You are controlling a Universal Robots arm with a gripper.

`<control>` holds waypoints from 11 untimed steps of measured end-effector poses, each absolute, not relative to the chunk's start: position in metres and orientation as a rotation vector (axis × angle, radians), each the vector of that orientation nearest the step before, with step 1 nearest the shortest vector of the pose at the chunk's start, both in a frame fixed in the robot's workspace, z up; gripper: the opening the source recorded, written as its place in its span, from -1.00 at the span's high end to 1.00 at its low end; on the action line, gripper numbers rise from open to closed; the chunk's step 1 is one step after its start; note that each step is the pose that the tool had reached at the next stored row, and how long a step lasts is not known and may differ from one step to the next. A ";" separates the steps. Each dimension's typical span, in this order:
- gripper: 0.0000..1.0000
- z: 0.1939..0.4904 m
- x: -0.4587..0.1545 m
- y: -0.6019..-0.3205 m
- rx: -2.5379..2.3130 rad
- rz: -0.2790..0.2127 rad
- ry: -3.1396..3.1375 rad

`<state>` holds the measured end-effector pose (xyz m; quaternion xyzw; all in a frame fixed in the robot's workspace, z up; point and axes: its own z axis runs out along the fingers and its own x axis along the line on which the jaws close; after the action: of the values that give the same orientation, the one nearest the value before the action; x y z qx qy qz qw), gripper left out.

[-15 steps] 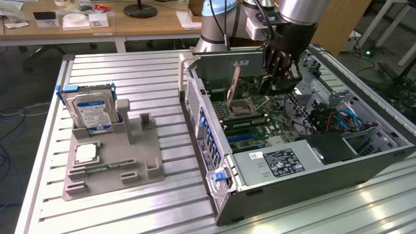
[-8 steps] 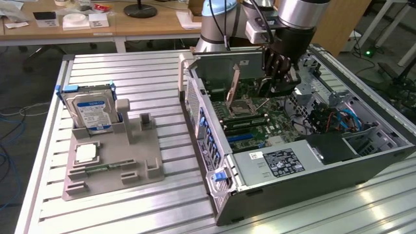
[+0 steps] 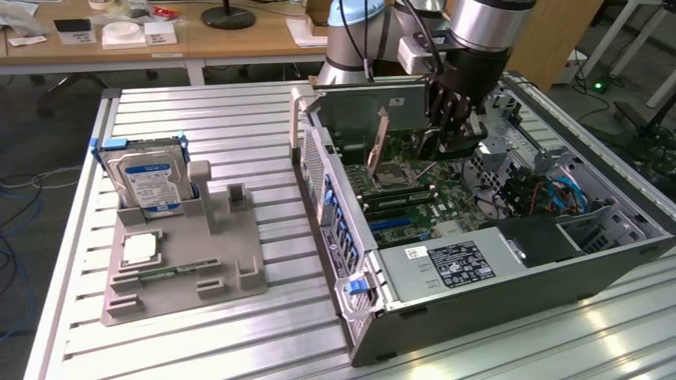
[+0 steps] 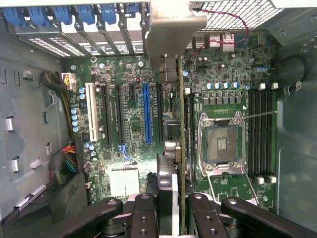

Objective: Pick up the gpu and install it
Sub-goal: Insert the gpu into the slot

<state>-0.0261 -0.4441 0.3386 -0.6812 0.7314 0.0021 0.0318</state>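
Gripping gpu (image 4: 171, 44) edge-on in closed hand (image 4: 171, 210) within computer case (image 3: 496, 293); holding its long axis parallel to expansion slots (image 4: 147, 111) beneath.

The table (image 3: 211, 119) is ribbed bare aluminium with a brushed sheen that catches the light. The computer case (image 3: 528, 285) is dull grey sheet metal, with perforated mesh at one wall and smooth blue plastic clips (image 4: 64, 12). Its motherboard (image 4: 129, 119) is green circuit board, faintly glossy. The gpu (image 4: 172, 126) carries a silvery satin metal bracket (image 4: 171, 29). The gripper (image 4: 171, 203) is matt black. The hard drive (image 3: 153, 178) is silver metal with a glossy blue label; its holder (image 3: 227, 261) is matt grey plastic.
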 end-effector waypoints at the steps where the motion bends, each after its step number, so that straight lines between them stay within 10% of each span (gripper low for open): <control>1: 0.44 0.338 -0.026 -0.444 -2.098 0.006 2.252; 11: 0.44 0.335 -0.030 -0.445 -2.119 0.007 2.233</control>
<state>-0.0299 -0.4454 0.3351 -0.6880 0.7250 0.0022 0.0319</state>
